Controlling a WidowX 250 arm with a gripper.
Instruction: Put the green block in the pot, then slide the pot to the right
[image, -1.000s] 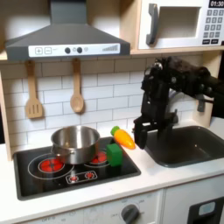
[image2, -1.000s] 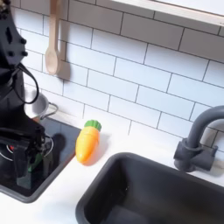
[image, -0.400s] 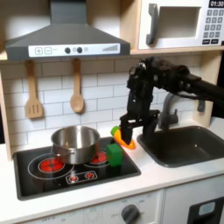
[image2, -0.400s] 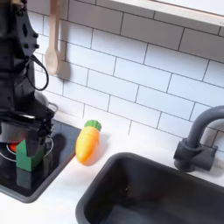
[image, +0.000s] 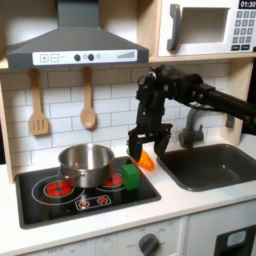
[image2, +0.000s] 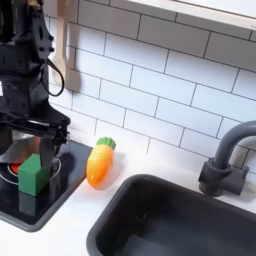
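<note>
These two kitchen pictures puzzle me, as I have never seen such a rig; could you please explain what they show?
Both are outside cameras watching a toy kitchen. The black machine is a robot arm; its claw hangs open and holds nothing. The first exterior view faces the stove head-on; the second exterior view looks closer, from the sink side. On the stove stand a silver pot and, beside it, a green block. An orange carrot lies on the counter between the stove and the sink.
</note>
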